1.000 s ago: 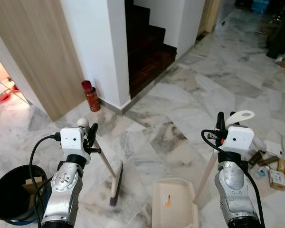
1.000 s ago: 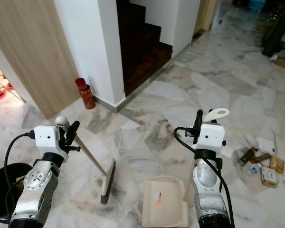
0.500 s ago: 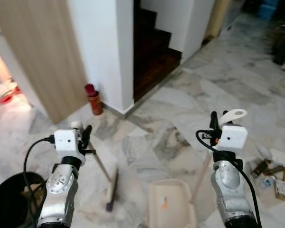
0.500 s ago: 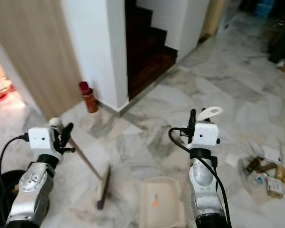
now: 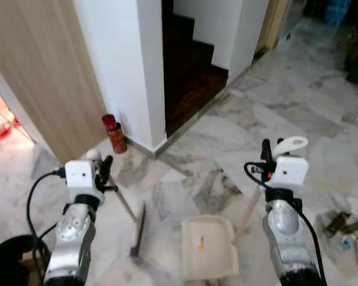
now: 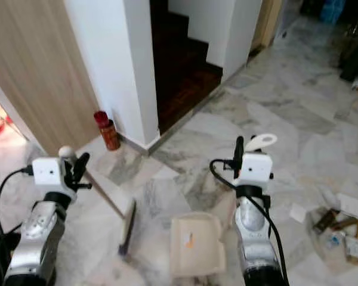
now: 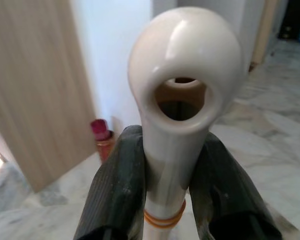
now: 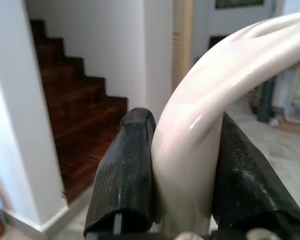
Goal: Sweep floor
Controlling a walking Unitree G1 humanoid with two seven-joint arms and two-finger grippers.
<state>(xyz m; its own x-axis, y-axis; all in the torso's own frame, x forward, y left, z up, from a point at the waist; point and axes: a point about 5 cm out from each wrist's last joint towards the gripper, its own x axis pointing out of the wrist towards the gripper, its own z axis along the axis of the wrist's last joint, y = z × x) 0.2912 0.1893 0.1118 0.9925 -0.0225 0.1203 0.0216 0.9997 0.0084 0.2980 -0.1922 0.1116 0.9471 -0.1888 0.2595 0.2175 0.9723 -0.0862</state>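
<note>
Here the left gripper (image 7: 172,187) is clamped on the top of the broom (image 5: 135,229) handle, whose head rests on the marble floor (image 5: 227,128) just left of the dustpan (image 5: 207,247). The right gripper (image 8: 185,175) is closed around the dustpan's looped handle, pan flat on the floor. Litter (image 5: 346,229) lies to the right; a red can (image 5: 115,134) stands by the wall

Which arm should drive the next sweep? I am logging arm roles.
Probably left: the left end effector grips the broom; the right end effector holds the dustpan beside it.
</note>
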